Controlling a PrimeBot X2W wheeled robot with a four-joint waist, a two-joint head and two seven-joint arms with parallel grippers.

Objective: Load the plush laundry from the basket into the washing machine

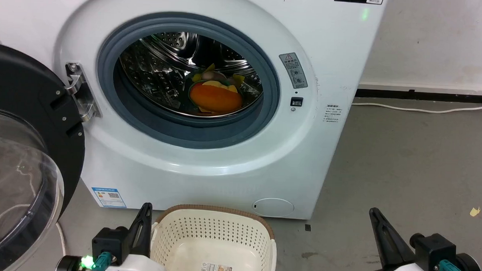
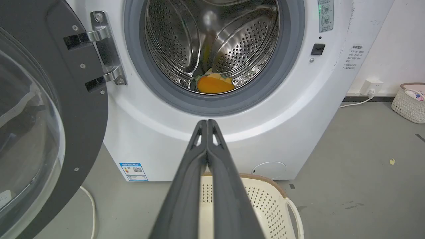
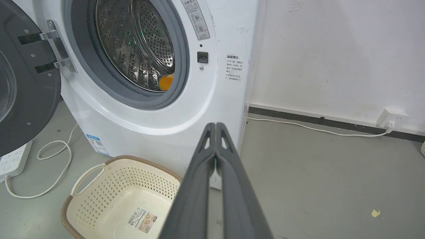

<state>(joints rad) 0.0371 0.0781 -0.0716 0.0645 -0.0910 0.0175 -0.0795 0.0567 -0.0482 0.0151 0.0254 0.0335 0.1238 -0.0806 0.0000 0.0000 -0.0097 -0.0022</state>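
The plush laundry point(image 1: 215, 96) lies inside the washing machine point(image 1: 208, 166), on the bottom of its steel drum, orange body facing out; its orange also shows at the plush point(image 2: 214, 84) and at the port's edge point(image 3: 165, 82). The black-framed door point(image 1: 19, 172) hangs open at the left. The cream basket point(image 1: 215, 241) stands on the floor in front of the machine with nothing in it but the sticker point(image 3: 143, 219) on its bottom. My left gripper point(image 1: 145, 207) is shut beside the basket's left rim, holding nothing. My right gripper point(image 1: 373, 212) is shut and holds nothing, over the floor to the right.
A white cable point(image 1: 426, 110) runs along the wall base to a socket point(image 3: 393, 119). A power strip point(image 3: 13, 161) and looped cord point(image 3: 53, 159) lie on the floor under the open door. Another basket point(image 2: 410, 103) stands by the far wall. Grey floor stretches right of the machine.
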